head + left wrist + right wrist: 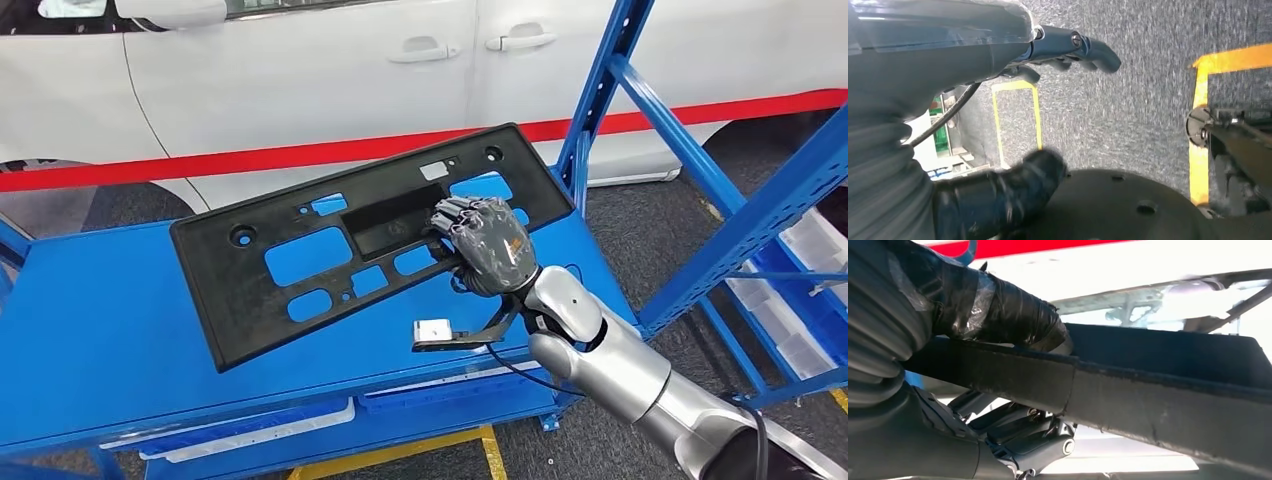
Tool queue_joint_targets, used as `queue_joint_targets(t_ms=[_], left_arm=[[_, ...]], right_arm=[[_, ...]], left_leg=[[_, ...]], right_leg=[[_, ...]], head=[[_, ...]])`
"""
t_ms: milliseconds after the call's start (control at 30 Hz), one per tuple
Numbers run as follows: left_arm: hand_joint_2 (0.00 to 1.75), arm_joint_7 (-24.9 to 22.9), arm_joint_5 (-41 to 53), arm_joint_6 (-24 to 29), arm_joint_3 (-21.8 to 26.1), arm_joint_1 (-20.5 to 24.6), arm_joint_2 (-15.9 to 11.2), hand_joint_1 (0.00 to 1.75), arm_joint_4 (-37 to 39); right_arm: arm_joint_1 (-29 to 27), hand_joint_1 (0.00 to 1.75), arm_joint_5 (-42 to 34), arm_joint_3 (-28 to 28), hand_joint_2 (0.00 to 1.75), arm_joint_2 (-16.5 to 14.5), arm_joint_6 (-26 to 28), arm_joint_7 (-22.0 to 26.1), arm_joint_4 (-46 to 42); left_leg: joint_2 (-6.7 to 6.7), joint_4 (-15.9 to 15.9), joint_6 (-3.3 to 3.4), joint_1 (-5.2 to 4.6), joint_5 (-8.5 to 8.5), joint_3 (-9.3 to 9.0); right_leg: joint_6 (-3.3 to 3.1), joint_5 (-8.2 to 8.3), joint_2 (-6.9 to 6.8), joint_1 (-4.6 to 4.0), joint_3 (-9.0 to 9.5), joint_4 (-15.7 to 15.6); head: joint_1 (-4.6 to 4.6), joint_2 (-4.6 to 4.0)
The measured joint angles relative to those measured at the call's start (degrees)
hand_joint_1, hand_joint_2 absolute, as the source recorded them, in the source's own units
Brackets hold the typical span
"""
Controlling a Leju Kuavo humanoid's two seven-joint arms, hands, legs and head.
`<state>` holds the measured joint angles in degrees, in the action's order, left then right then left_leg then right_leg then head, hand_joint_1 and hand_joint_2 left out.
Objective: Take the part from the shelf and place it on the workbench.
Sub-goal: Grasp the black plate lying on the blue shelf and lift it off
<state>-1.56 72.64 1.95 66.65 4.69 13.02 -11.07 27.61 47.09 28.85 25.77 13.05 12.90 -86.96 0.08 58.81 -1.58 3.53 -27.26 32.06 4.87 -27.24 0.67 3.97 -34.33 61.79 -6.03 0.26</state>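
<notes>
The right hand (487,245) grips the black plastic panel (300,250) at its near edge, close to one end. In the right wrist view the fingers lie over the top of the panel edge (1148,385) and the thumb is beneath it.

Risk: the grip sits off centre on a long, flat part. The free end may droop, twist in the hand, or slip out if the arm moves fast. The panel may also strike the blue upright (600,90) just beside its gripped end.

The panel lies tilted over the blue surface (90,320), one corner low; contact there cannot be confirmed.

The left hand (1068,50) hangs above the grey floor (1128,110), fingers loosely extended, holding nothing.
</notes>
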Motion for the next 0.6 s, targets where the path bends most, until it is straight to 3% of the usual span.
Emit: queue_joint_targets(t_ms=[100,167,267,333,400,433,500,533,600], left_arm=[[1.75,0.2,0.4,0.1,0.0,0.0,0.0,0.00,0.0],[1.75,0.3,0.6,0.1,0.0,-0.1,0.1,0.00,0.0],[1.75,0.4,0.6,0.2,0.0,0.0,0.1,0.00,0.0],[1.75,0.5,0.6,0.2,-0.1,0.0,0.1,0.00,0.0],[1.75,0.5,0.6,0.2,-0.1,0.0,0.1,0.00,0.0],[1.75,0.5,0.6,0.2,-0.1,0.1,0.0,0.00,0.0],[1.75,0.6,0.6,0.2,-0.1,0.3,-0.2,0.00,0.0],[1.75,0.6,0.6,0.3,-0.1,0.4,-0.2,0.00,0.0],[1.75,0.7,0.5,0.3,-0.1,0.4,-0.1,0.00,0.0]], right_arm=[[0.2,1.75,-1.0,0.2,1.75,0.9,-0.5,-0.2,-0.5],[0.2,1.75,-1.7,0.2,1.75,1.4,-0.7,0.0,-1.0],[0.1,1.75,-2.4,0.2,1.75,2.3,-1.1,0.2,-1.4],[-0.1,1.75,-2.6,0.2,1.75,2.7,-1.3,0.2,-1.4],[-0.2,1.75,-2.7,0.1,1.75,2.9,-1.4,0.2,-1.6],[-0.2,1.75,-2.7,0.1,1.75,3.0,-1.4,0.2,-1.8],[-0.1,1.75,-2.8,0.1,1.75,3.3,-1.5,0.3,-2.0],[-0.1,1.75,-2.9,0.1,1.75,3.4,-1.6,0.3,-2.1],[-0.1,1.75,-3.3,0.1,1.75,3.7,-1.8,0.5,-2.2]], left_leg=[[-0.43,1.4,-0.92,0.17,-0.23,1.29],[-0.26,4.1,-0.76,0.23,-2.74,2.75],[-0.09,14.0,0.42,-0.70,-9.43,5.95],[-0.12,16.9,1.68,-1.72,-10.44,5.92],[-0.19,12.3,3.79,-3.14,-7.98,2.17],[-0.21,8.3,5.31,-3.91,-6.91,-0.30],[0.06,2.8,7.23,-4.96,-5.36,-3.31],[0.20,1.6,7.66,-5.22,-5.10,-3.60],[0.35,0.1,7.57,-5.29,-3.42,-3.40]], right_leg=[[-2.69,-0.52,0.30,-0.23,-1.77,1.4],[-3.88,0.08,0.10,-0.67,-2.71,1.5],[-5.08,1.16,-0.16,-1.72,-3.83,1.3],[-5.62,1.84,-0.22,-2.71,-4.61,1.3],[-5.98,2.53,-0.16,-3.69,-5.16,1.3],[-6.08,2.92,-0.19,-3.99,-5.35,1.2],[-5.93,3.83,-0.35,-4.14,-5.50,0.8],[-5.68,4.41,-0.50,-3.94,-5.54,0.4],[-5.05,5.67,-0.66,-3.73,-5.55,-0.5]], head=[[0.08,0.01],[0.14,0.02],[0.16,0.01],[0.16,0.00],[0.16,0.00],[0.14,0.00],[0.06,0.01],[0.04,0.01],[0.05,0.01]])
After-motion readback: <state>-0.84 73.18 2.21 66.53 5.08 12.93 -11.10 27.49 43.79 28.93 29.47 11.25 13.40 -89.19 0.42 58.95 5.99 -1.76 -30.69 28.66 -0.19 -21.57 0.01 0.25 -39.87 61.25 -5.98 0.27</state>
